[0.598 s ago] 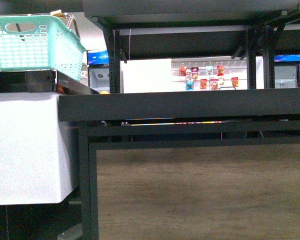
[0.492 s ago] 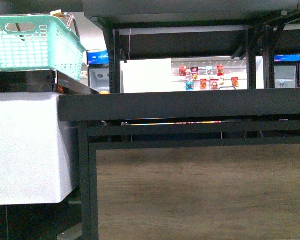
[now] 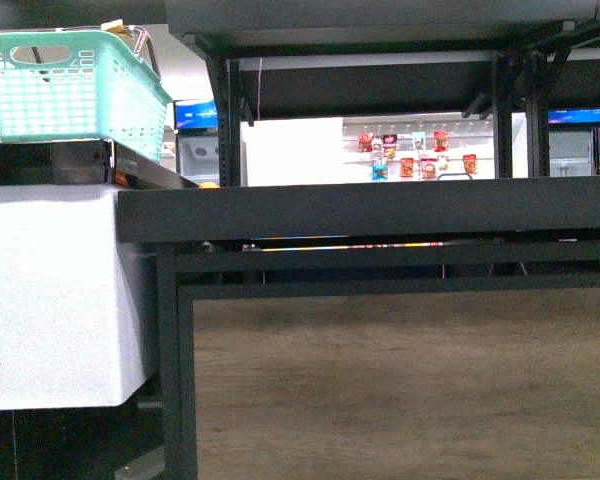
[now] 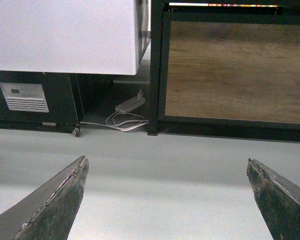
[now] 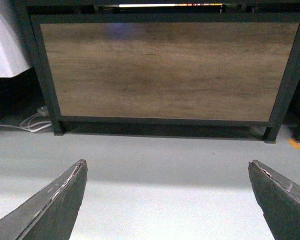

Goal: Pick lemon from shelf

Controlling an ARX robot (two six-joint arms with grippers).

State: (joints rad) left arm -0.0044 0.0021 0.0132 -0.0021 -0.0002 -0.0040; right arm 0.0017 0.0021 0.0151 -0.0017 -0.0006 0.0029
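Squarely facing the shelf point(image 3: 380, 210), looking at matte black metal: a wide flat tray edge, perforated uprights, thin rails. Showing below it a brown wood-grain panel point(image 3: 400, 380), smooth and rectangular, framed in black. Not catching the lemon in any view; unable to tell where on the shelf. Glimpsing only a tiny orange-yellow speck point(image 3: 209, 184) behind the tray's left end, too small to name. Hanging low over a smooth grey floor point(image 4: 155, 150), holding the left fingers point(image 4: 55, 205) and right fingers point(image 5: 50, 205) spread wide, gripping nothing. Seeing a teal plastic lattice basket point(image 3: 70, 85) above a white boxy cabinet point(image 3: 50, 290) at left.
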